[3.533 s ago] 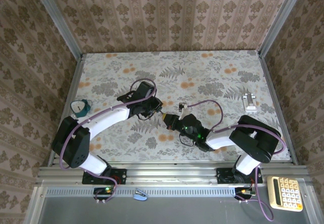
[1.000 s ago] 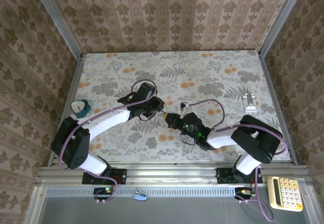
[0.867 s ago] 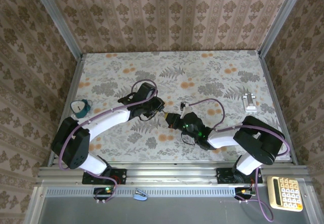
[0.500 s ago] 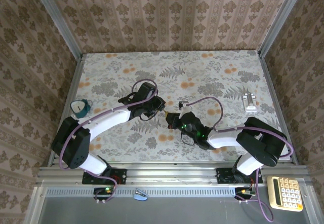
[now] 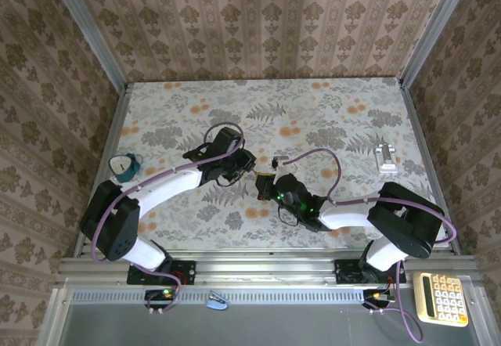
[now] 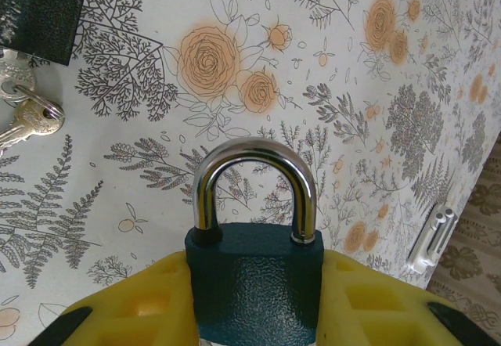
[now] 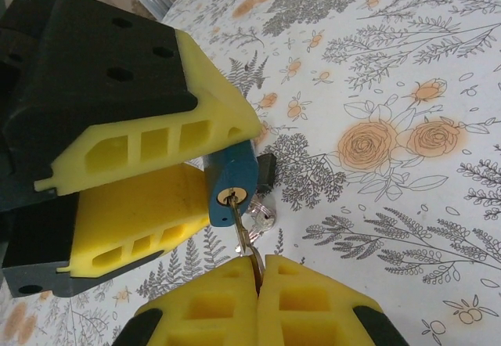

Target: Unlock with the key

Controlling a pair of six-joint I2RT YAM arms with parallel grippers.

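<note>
In the right wrist view, pinches the small silver key (image 7: pixel 238 222) flat in the right gripper (image 7: pixel 259 272), blade seated in the teal padlock with steel shackle (image 7: pixel 235 180), itself clamped in the left gripper (image 6: pixel 254 307). Risks bending the key or slipping off it if twisting off-axis. Risks spinning the lock body between the yellow pads (image 7: pixel 156 138) if held too lightly.

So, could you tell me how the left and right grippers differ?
The left gripper clamps the blue padlock, fingers spread around it; the right gripper pinches the thin key, fingers almost touching. The left gripper presents the keyhole; the right gripper has the key in it. Both have yellow fingers, shut on something.
</note>
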